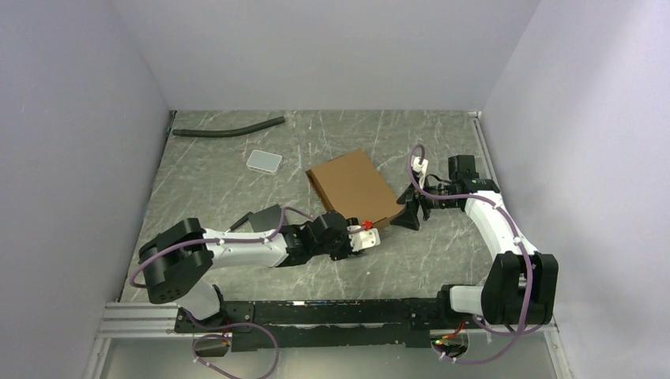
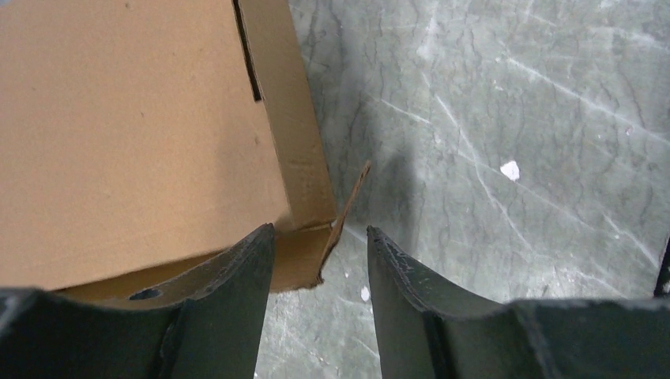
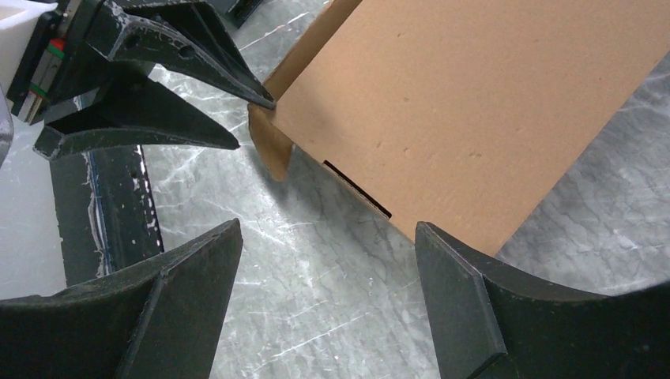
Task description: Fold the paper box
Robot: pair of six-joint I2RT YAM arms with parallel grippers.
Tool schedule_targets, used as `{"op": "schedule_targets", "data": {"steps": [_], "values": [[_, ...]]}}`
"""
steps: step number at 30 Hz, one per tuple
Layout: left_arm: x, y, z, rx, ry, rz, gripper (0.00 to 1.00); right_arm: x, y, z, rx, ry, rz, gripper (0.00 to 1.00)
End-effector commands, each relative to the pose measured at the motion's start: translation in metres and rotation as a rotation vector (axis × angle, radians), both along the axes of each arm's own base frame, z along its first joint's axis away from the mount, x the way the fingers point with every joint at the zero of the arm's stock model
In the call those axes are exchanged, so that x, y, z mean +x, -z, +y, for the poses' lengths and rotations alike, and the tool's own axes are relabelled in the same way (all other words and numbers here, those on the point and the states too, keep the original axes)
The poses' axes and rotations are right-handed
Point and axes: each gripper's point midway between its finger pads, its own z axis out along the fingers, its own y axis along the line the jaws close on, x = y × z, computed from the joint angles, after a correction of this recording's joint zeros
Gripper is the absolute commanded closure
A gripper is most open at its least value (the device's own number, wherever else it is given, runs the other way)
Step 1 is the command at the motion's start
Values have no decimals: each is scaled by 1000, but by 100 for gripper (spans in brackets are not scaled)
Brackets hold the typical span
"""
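The paper box is a closed, shallow brown cardboard mailer lying flat mid-table. My left gripper is open at its near right corner. In the left wrist view a small loose flap sticks out from that corner between the jaws, and the left finger lies against the box. My right gripper is open and empty just right of the same corner. In the right wrist view the box fills the upper right, and the left gripper shows at the upper left.
A black hose lies at the back left. A small pale tray sits left of the box. A black flat slab lies by my left arm. Grey walls close in on both sides and the back.
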Motion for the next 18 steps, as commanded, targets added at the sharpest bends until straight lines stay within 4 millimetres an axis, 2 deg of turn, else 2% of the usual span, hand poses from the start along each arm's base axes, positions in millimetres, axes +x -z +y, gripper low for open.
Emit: {"op": "schedule_targets", "data": {"steps": [1, 7, 13, 18], "values": [[-3, -15, 5, -33, 25, -40, 48, 5, -13, 5, 35, -36, -44, 16], [-5, -24, 8, -67, 25, -58, 42, 4, -12, 5, 35, -39, -35, 16], [-3, -17, 7, -38, 36, -60, 42, 4, -12, 5, 38, -41, -26, 16], [-2, -16, -2, -33, 59, -59, 43, 4, -11, 5, 38, -42, -23, 16]]}}
